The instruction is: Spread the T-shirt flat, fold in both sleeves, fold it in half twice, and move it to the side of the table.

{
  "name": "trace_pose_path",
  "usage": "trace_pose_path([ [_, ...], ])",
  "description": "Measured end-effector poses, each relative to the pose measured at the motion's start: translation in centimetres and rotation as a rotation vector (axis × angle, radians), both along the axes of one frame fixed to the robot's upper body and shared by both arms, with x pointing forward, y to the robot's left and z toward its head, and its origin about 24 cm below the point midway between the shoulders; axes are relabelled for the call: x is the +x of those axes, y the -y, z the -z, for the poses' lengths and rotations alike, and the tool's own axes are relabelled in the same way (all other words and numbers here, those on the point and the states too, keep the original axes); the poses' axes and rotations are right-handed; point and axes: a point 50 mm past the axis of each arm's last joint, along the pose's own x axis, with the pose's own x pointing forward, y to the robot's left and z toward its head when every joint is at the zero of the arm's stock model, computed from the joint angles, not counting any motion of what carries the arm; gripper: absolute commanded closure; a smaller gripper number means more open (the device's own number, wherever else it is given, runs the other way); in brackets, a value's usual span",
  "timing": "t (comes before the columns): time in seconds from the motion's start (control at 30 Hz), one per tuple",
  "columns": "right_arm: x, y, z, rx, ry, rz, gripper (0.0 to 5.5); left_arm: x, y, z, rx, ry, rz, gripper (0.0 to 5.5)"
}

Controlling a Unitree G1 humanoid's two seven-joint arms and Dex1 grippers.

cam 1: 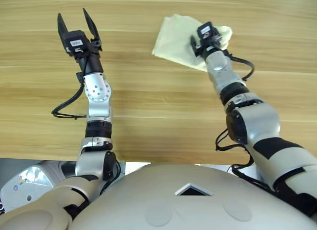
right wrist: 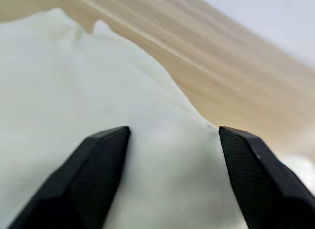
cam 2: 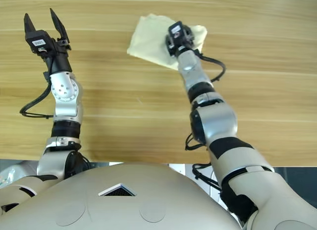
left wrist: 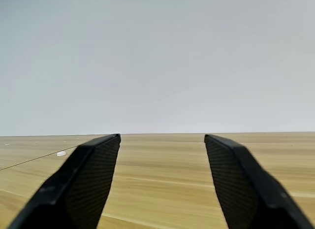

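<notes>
The pale yellow T-shirt [cam 1: 173, 39] lies folded into a small bundle on the far part of the wooden table [cam 1: 163, 111], right of centre. My right gripper [cam 1: 205, 36] sits on the bundle's right part. In the right wrist view it [right wrist: 172, 133] is open, its two black fingers [right wrist: 98, 160] spread over the cloth [right wrist: 74, 66] and pressing close onto it. My left gripper [cam 1: 73, 20] is held over bare wood at the far left, well apart from the shirt, open with nothing between its fingertips [left wrist: 98, 165].
Bare wood surrounds the shirt on all sides. The table's near edge [cam 1: 148, 162] runs just in front of the robot's body. Black cables hang beside both forearms.
</notes>
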Motion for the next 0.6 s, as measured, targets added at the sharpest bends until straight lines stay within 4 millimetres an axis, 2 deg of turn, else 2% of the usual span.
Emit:
trace_pose_path([
  [0.03, -0.1, 1.8, 0.0, 0.097, -0.026, 0.107, 2.16, -0.1, 0.0, 0.1, -0.001, -0.002, -0.001, 2.33],
  [0.1, -0.4, 5.8, -0.1, 0.185, -0.045, 0.301, 2.16, -0.1, -0.3, 0.0, -0.002, 0.001, -0.009, 2.33],
  [0.17, -1.9, 11.8, -0.8, 0.154, -0.035, 0.566, 2.16, -0.7, -1.1, 0.3, -0.002, -0.006, -0.037, 2.33],
  [0.3, -5.9, 19.3, -1.3, 0.064, -0.030, 0.931, 2.16, -2.5, -2.7, 0.8, 0.002, -0.016, -0.103, 2.33],
  [0.37, -7.8, 21.5, -1.4, 0.051, -0.030, 1.069, 2.16, -3.4, -3.4, 0.9, 0.009, -0.015, -0.128, 2.33],
  [0.43, -9.0, 22.6, -1.3, 0.040, -0.030, 1.171, 2.16, -4.3, -4.1, 0.9, 0.015, -0.013, -0.160, 2.33],
  [0.53, -10.2, 23.7, -1.4, 0.035, -0.030, 1.285, 2.16, -5.7, -5.2, 0.9, 0.027, -0.022, -0.204, 2.33],
  [0.6, -10.2, 23.7, -1.4, 0.029, -0.030, 1.284, 2.16, -6.0, -5.4, 0.9, 0.030, -0.028, -0.216, 2.33],
])
